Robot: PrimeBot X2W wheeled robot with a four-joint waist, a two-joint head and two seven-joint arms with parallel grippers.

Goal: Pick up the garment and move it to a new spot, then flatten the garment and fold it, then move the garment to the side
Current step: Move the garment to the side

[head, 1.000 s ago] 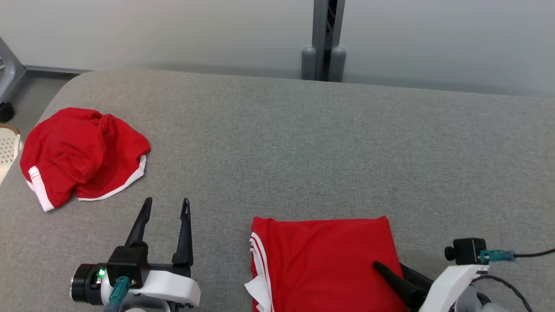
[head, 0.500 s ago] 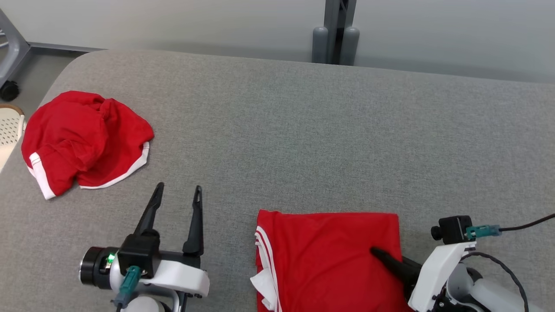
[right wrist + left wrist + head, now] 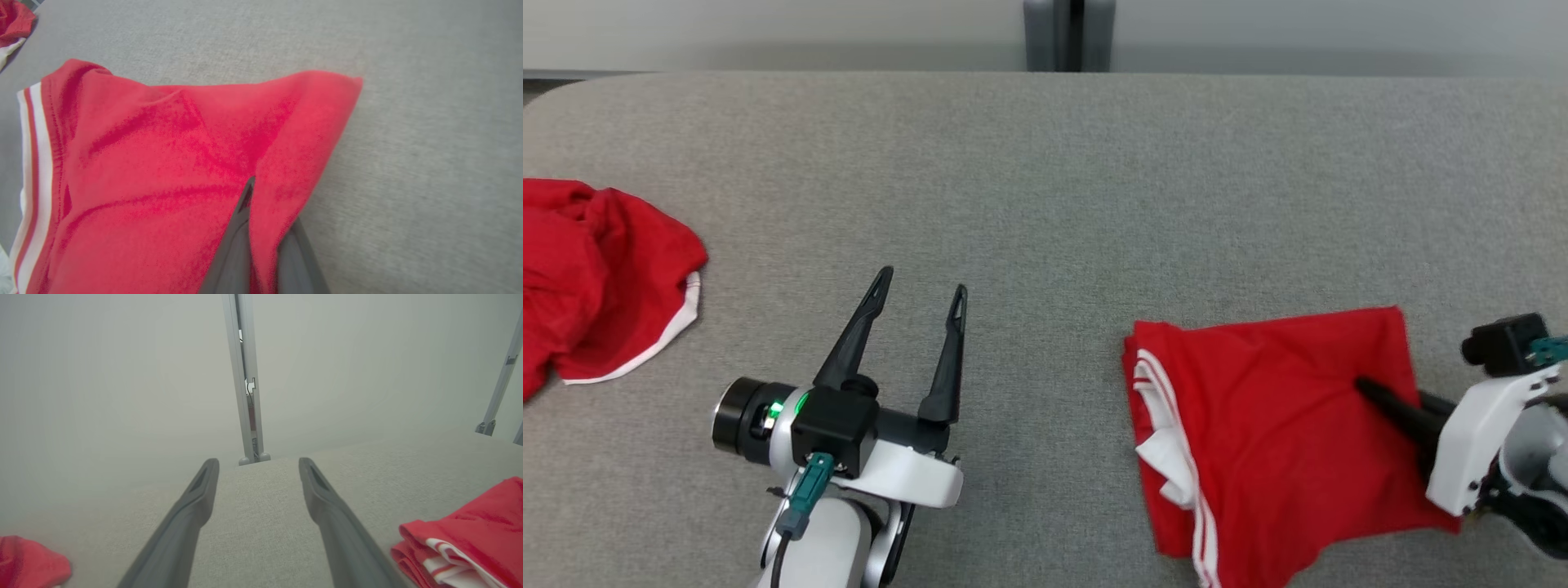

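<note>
- The folding part looks done. The red garment (image 3: 1258,425) lies in a neat, flat stack with straight edges.
- I think the last job is on now: moving it to the side. It is not let go yet, so that job is not finished.
- The garment sits on the grey table (image 3: 1054,163), on the robot's right side and close to the near edge.
- The right gripper (image 3: 1364,385) is pinched shut on the garment's right edge. From the wrist camera, a bit of red cloth is squeezed between the two dark fingers (image 3: 241,228), and it puckers up there into a small ridge.
- The left gripper (image 3: 923,282) is wide open and holds nothing. It hangs over bare table, well apart from the garment.
- How the garment looks: bright red and soft, with white stripes along its left side. Some white trim pokes out there, so that side is a little messy. A few creases run toward the pinched spot.
- A crumpled red cloth (image 3: 596,278) with a white edge lies far off at the left side of the table, and nothing is touching it.
- What is left, I guess: set the garment down at the side without spoiling the fold, then open the fingers.
</note>
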